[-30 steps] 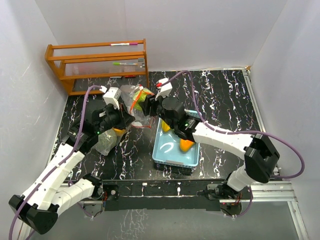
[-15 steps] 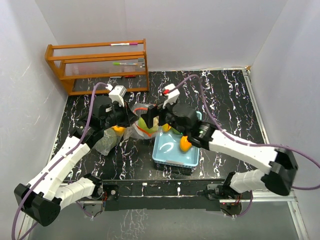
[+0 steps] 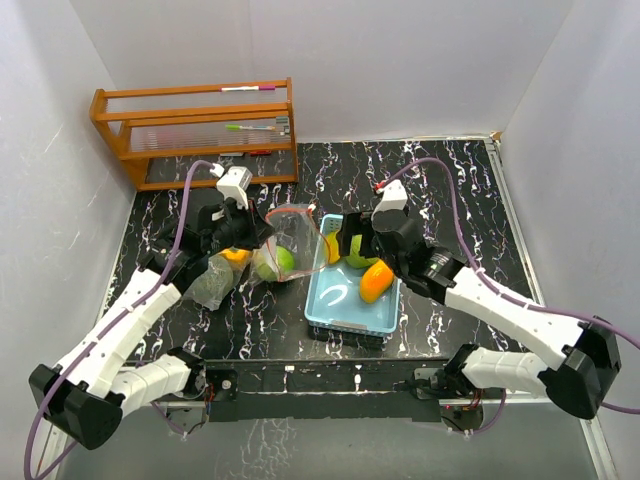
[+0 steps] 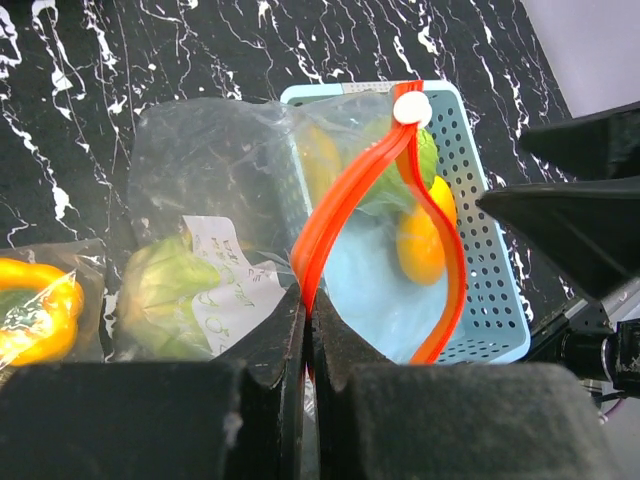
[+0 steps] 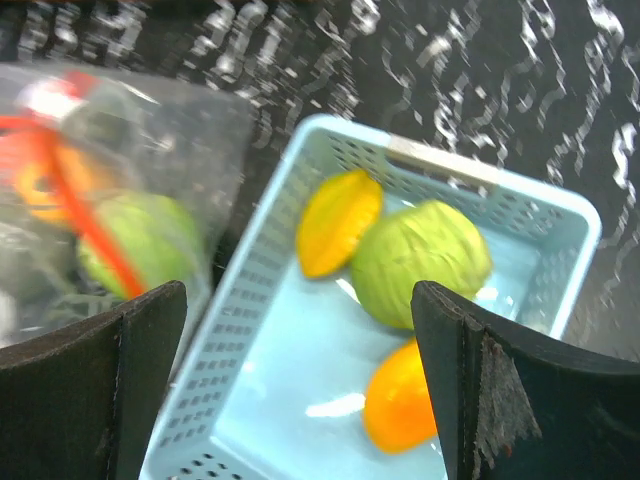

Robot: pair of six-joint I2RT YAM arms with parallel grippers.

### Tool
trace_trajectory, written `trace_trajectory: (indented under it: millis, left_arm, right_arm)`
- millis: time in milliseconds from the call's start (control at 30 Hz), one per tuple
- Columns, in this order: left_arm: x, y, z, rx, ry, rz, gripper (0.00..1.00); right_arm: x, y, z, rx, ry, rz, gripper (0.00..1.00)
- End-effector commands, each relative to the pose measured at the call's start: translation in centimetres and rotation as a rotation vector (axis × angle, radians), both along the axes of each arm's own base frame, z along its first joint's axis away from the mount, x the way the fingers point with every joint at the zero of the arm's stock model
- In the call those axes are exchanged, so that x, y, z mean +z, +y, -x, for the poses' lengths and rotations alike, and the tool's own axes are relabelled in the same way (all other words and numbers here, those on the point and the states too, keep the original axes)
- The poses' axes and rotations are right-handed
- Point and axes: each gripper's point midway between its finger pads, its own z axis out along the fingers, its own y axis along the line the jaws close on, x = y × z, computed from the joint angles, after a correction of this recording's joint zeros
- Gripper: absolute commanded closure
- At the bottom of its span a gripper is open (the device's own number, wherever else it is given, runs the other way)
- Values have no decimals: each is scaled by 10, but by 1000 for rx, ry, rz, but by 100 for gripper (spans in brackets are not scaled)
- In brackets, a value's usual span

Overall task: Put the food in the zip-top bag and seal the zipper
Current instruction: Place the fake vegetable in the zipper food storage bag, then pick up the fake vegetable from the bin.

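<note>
Since a second ago my right gripper has pulled back from the mouth of the zip-top bag and now hangs over the light-blue basket, fingers spread wide with nothing between them. A light-green cabbage-like ball that it carried then now lies inside the bag, near the closed end.

My left gripper is pinched tight on the bag's red zipper, holding one end of the rim up. From my fingers the zipper runs away toward the basket, its two tracks bowed apart into an open loop, with the white slider at the far end. The bag's long axis runs from the ball toward that mouth, which faces the basket.

A white label sits on the bag wall beside the ball; its handwriting is too faint to read.

In the basket lie a yellow piece, lengthwise along the near wall, a second cabbage-like ball touching it, and a mango. A yellow-orange pepper sits in separate clear wrap to my left.
</note>
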Motion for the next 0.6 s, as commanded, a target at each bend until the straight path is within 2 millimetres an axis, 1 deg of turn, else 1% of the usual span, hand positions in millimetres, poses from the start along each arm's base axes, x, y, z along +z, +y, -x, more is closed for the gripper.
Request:
trace_trajectory:
  millis: [0, 167, 333, 400, 567]
  left_arm:
    - [35, 2, 1, 0, -93, 32, 100]
    - [30, 2, 5, -7, -87, 39, 100]
    - [27, 1, 8, -16, -82, 48, 100]
    - [26, 1, 8, -16, -83, 48, 100]
    - [23, 2, 9, -15, -80, 44, 100]
  right_arm:
    - [-27, -21, -9, -100, 81, 15, 2]
    - [-55, -28, -19, -143, 131, 48, 2]
    - [-93, -34, -33, -185, 216, 73, 2]
    - [-108, -34, -36, -188, 247, 83, 1]
    - [-133, -28, -42, -185, 275, 93, 2]
